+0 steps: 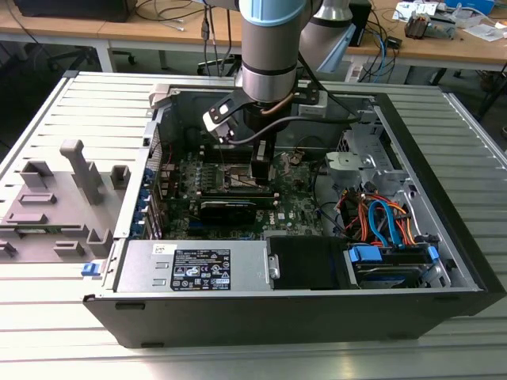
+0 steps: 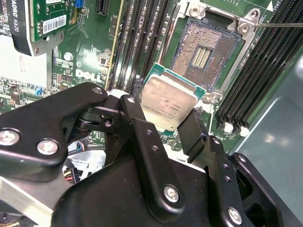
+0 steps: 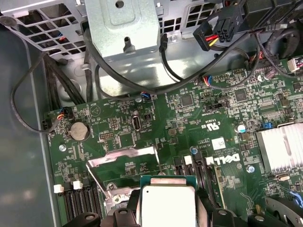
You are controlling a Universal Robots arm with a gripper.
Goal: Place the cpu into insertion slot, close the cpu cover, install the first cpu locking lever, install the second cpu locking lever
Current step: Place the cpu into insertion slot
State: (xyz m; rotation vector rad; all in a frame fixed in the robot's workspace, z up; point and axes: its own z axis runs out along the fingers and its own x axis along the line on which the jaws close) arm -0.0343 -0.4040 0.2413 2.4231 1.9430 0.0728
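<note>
My gripper [image 2: 163,118] is shut on the cpu [image 2: 168,101], a small square chip with a silvery top and green edge, pinched by two opposite sides between black fingers [image 2: 131,109]. It hangs tilted just above the green board. The insertion slot [image 2: 206,52] lies open beside it, its dark contact field bare inside a metal rim. In the first wrist view the cpu [image 3: 168,203] sits between the fingers, and the cpu cover [image 3: 122,158] stands swung up behind it. A thin lever rod [image 2: 284,24] sticks out past the socket. In the exterior view the gripper [image 1: 260,162] reaches down into the computer case.
Long black memory slots [image 2: 142,38] flank the socket on both sides. A metal bracket [image 3: 125,28] and loose cables [image 3: 94,61] hang near the board. The case walls [image 1: 444,237], power supply [image 1: 198,265] and drive cables [image 1: 380,222] hem the arm in. A grey fixture [image 1: 55,206] lies outside.
</note>
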